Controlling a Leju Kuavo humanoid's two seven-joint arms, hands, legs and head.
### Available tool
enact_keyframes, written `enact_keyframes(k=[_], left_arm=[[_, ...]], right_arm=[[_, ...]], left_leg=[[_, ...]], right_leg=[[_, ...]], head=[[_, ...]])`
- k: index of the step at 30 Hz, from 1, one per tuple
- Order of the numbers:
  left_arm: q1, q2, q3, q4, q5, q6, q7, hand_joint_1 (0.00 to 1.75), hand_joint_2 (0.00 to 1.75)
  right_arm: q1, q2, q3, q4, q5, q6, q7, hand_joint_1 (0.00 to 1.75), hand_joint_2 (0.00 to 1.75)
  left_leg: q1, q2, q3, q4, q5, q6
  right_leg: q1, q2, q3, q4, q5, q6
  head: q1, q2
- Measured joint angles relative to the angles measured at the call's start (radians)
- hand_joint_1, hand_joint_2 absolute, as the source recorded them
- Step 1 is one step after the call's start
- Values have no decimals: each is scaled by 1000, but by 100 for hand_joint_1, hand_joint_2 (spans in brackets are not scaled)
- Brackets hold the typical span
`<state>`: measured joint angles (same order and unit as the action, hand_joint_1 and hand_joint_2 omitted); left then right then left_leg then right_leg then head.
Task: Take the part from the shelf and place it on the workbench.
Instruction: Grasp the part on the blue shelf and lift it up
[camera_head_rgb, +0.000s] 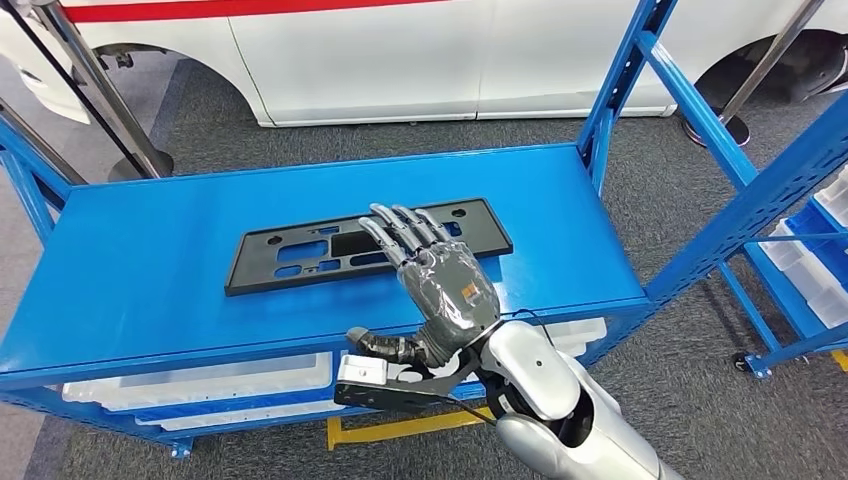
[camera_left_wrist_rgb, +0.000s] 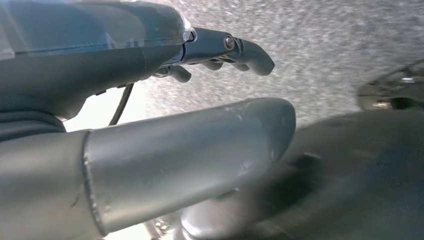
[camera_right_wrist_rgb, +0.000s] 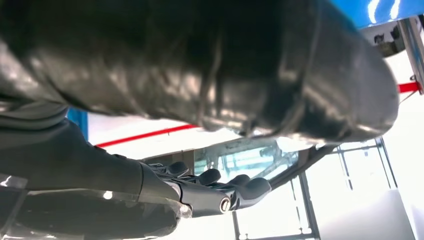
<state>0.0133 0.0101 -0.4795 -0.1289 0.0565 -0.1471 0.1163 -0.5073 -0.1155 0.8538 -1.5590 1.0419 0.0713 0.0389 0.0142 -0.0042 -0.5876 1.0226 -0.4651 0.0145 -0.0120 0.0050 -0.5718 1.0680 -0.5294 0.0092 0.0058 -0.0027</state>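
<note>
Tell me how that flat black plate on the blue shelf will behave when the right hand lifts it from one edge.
The black plate looks thin, long and full of cut-outs, so probably light, and it may flex or droop at the far end. Lying flat on the smooth blue shelf, it will likely slide before lifting. It won't roll. The right hand hovers open over its middle.

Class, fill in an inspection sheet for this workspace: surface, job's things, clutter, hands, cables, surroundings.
Surface: blue shelf top, flat, bare around the part.
Job's things: black part lies flat on the shelf top.
Clutter: white bins under the shelf top.
Hands: right hand above the part, fingers extended, holding nothing; left hand hangs over the floor, holding nothing.
Cables: thin black cable at the right wrist.
Surroundings: white car, grey carpet, second blue rack.
</note>
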Motion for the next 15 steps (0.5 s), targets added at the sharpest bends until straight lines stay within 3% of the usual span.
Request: enact_keyframes(k=[3, 4, 5, 6, 9, 10, 12, 15], left_arm=[[2, 2, -2, 0, -1, -1, 0, 0, 0], [1, 2, -3, 0, -1, -1, 0, 0, 0], [1, 2, -3, 0, -1, -1, -1, 0, 0], [1, 2, -4, 0, -1, -1, -1, 0, 0], [1, 2, -5, 0, -1, -1, -1, 0, 0], [1, 2, -5, 0, -1, -1, -1, 0, 0], [0, 2, -7, 0, -1, -2, -2, 0, 0], [-2, 4, -13, 0, -1, -3, -3, 0, 0]], right_arm=[[-3, 7, 3, 23, -1, 1, 0, 0, 0], [-3, 8, 4, 31, -1, 1, 0, 0, 0], [-3, 10, 5, 37, -1, 1, 0, 0, 0], [-3, 11, 6, 43, -1, 1, 0, 0, 0], [-6, 17, 6, 52, -1, 1, 0, 0, 0], [-7, 18, 7, 54, -1, 1, 0, 0, 0], [-10, 21, 7, 57, -1, 1, 0, 0, 0], [-12, 28, 7, 59, -1, 1, 1, 0, 0]], left_leg=[[-2, 2, 8, -3, -6, 15], [-4, 2, 11, -2, -9, 18], [-6, 1, 15, -2, -12, 20], [-9, -1, 22, -2, -16, 21], [-15, -3, 42, -2, -30, 18], [-15, -3, 45, -2, -34, 15], [-14, -1, 44, -4, -37, 5], [-15, 2, 46, 4, -53, -10]], right_leg=[[-1, -2, -94, 178, -76, 7], [-1, -2, -129, 235, -89, 7], [-1, -2, -149, 259, -81, 5], [0, -2, -149, 243, -53, 1], [10, -3, -76, 61, 60, -25], [15, -4, -56, 18, 72, -32], [21, -4, -45, -12, 69, -39], [11, -3, -24, -42, 70, -45]], head=[[0, 0], [0, 0], [0, 0], [0, 0], [0, 0], [0, 0], [0, 0], [-1, 0]])
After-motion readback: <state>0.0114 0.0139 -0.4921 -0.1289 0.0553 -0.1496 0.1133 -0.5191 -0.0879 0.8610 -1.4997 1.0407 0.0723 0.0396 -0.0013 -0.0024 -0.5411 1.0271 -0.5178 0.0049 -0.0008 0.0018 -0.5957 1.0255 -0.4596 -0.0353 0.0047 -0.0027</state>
